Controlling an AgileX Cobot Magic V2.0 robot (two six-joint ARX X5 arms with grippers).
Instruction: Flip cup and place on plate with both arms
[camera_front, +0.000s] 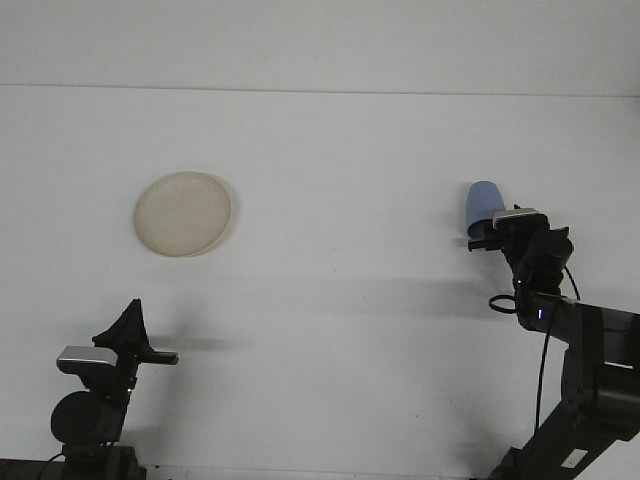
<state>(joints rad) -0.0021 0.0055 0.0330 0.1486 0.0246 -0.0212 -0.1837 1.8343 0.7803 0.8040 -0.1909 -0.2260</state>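
— Where is your cup?
— The blue cup (484, 205) lies on the table (340, 180) at the right, and your right gripper (487, 236) sits right at its near end, overlapping it.
— Clamped on it?
— You cannot tell from here; the tips are too small to read.
— The plate?
— The plate (184, 213) lies well apart, at the left.
— And the left gripper?
— The left gripper (130, 325) stands low at the near left, its pincer together, holding nothing.
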